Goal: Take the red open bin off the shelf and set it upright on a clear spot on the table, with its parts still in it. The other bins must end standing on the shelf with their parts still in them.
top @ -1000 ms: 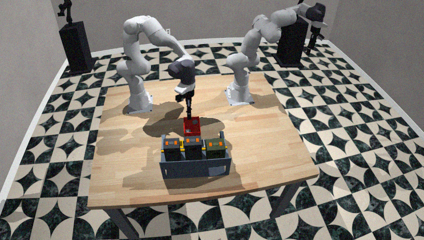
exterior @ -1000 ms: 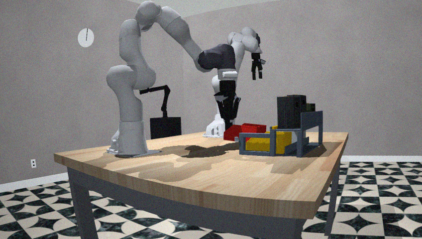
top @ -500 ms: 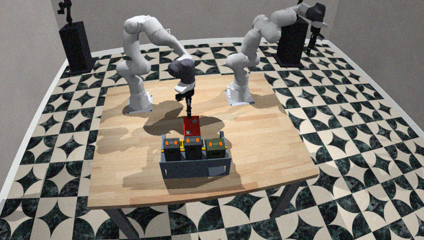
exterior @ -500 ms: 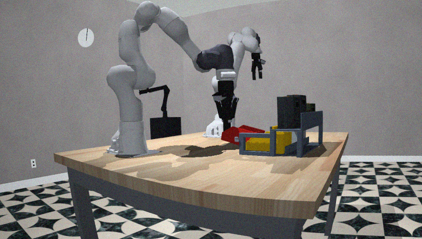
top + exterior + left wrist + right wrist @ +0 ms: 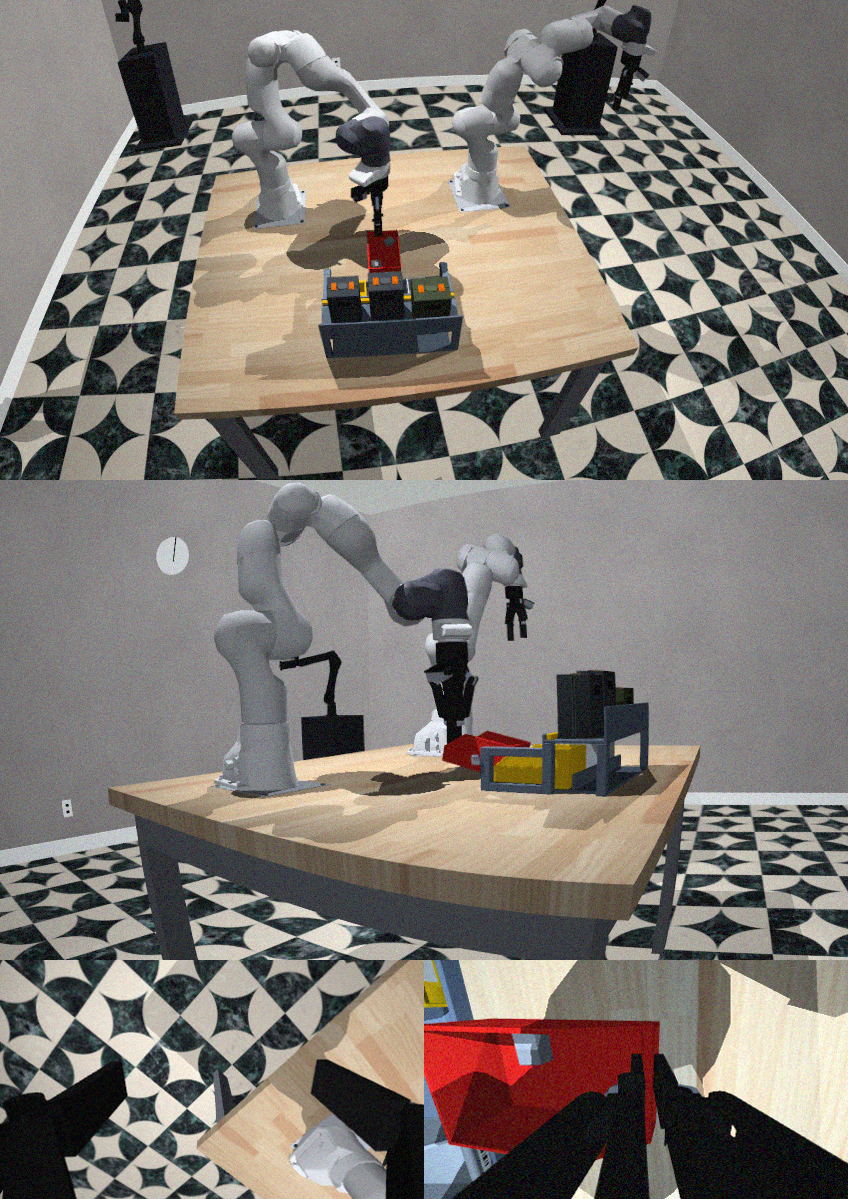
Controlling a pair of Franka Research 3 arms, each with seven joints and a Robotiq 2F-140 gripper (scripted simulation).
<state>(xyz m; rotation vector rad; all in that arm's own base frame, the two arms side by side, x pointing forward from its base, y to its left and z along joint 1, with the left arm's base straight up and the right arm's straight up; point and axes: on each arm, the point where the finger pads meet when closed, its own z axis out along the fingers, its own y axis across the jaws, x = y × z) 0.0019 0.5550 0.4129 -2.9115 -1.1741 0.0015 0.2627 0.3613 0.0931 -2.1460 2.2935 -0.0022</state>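
Gripping the wall of the tilted red open bin, the right gripper is clenched. The bin is held between the base-side edge of the bench and the shelf, parts inside. The left gripper, fingers spread, is suspended beyond the bench's left edge.

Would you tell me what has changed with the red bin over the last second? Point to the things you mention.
The red bin (image 5: pixel 386 251) (image 5: pixel 464 750) (image 5: pixel 588 1050), its wall in the right claw (image 5: pixel 378 231) (image 5: pixel 453 738) (image 5: pixel 647 1070), tipped down toward the shelf (image 5: pixel 386 339) (image 5: pixel 624 723) (image 5: pixel 456 995) and shifted slightly away. The left claw (image 5: pixel 618 105) (image 5: pixel 516 637) (image 5: pixel 219 1078) and shelf stayed put.
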